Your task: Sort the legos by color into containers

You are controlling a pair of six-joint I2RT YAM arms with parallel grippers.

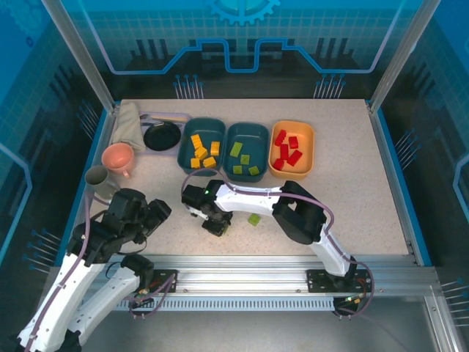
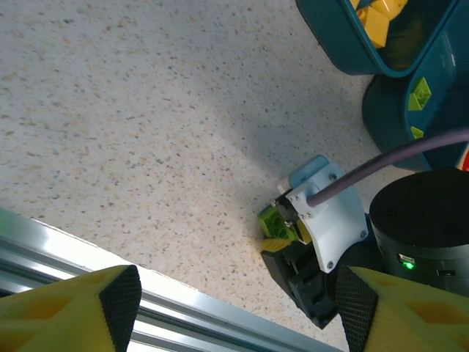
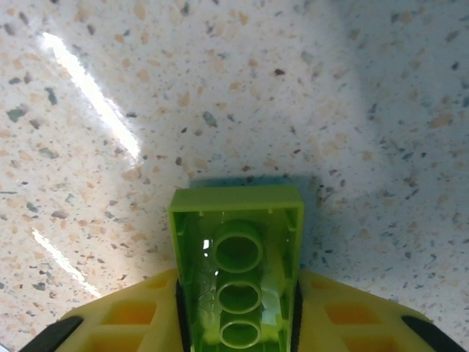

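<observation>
My right gripper [image 3: 238, 326] is shut on a light green lego [image 3: 238, 249], held hollow side towards the camera just above the table. From above, that right gripper [image 1: 215, 226] points down at mid-table, left of a loose green lego [image 1: 253, 219]. The held lego [image 2: 272, 220] also appears in the left wrist view. My left gripper [image 2: 236, 304] is open and holds nothing, near the front left [image 1: 156, 213]. At the back stand three containers: a teal one [image 1: 185, 143] with yellow legos [image 1: 202, 150], a teal one [image 1: 229, 155] with green legos, and an orange one [image 1: 311, 147] with red legos [image 1: 286, 150].
A black pan [image 1: 162, 136], a pink cup [image 1: 117, 156], a grey cup [image 1: 97, 178] and a folded cloth [image 1: 129, 123] sit at the back left. The aluminium rail [image 1: 249, 271] runs along the near edge.
</observation>
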